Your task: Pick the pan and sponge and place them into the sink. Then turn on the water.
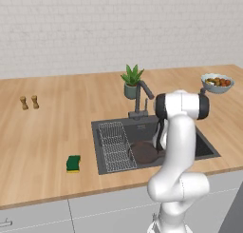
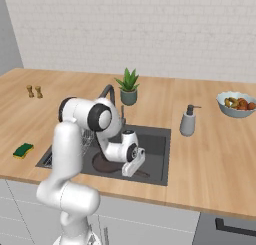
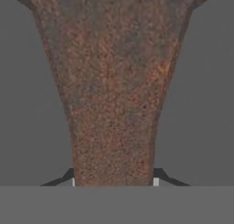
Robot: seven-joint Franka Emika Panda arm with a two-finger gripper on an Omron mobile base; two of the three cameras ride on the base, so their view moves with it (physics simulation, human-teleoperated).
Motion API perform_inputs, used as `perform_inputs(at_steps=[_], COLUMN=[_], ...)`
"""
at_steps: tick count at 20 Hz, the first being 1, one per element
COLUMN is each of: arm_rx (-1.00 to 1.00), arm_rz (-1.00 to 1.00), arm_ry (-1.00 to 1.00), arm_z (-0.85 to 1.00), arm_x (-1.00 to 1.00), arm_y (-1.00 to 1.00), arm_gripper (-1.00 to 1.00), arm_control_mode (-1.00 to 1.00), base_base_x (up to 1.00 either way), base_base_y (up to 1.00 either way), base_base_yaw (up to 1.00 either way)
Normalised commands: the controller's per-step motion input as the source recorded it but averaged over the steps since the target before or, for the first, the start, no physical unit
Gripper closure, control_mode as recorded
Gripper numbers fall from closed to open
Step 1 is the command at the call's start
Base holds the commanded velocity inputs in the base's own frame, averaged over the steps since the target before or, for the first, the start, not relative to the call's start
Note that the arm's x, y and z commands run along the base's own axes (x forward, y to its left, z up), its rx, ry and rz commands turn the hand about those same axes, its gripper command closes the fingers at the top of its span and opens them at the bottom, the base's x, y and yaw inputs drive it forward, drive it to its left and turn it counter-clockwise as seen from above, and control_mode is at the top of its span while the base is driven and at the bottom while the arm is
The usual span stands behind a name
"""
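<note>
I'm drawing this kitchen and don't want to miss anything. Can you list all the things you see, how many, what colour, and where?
pan: one, dark brown, inside the sink
sink: one, dark grey, set in the counter
wire rack: one, grey, sink's left side
faucet: one, dark, behind the sink
sponge: one, green and yellow, counter left of sink
plant: one, green, behind faucet
fruit bowl: one, grey, far right
soap dispenser: one, grey, right of sink
shakers: two, brown, far left
gripper: one, white, shut on the pan's handle

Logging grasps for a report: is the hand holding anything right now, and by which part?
The hand is shut on the pan, gripping it by the handle. The pan's round body sits down in the sink.
</note>
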Motion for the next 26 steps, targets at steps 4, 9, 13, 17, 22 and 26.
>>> perform_inputs(at_steps=[4,9,13,17,22,26], arm_rx=[0.0,0.0,0.0,0.0,0.03,0.05], arm_rz=[0.0,0.0,-0.03,-0.1,-0.15,-0.05], arm_ry=[0.0,-0.01,-0.08,-0.2,-0.18,-0.19], arm_z=[-0.47,-0.26,-0.01,0.04,0.32,0.84], arm_x=[0.39,0.4,0.14,0.0,-0.01,-0.14], arm_y=[0.0,0.0,0.06,0.0,0.0,-0.05], arm_gripper=[1.0,1.0,-1.0,-1.0,-1.0,-1.0], arm_control_mode=[-1.0,-1.0,-1.0,-1.0,-1.0,-1.0], base_base_x=[0.0,0.0,0.0,0.0,0.0,0.0], base_base_y=[0.0,0.0,0.0,0.0,0.0,0.0], base_base_yaw=[0.0,0.0,0.0,0.0,0.0,0.0])
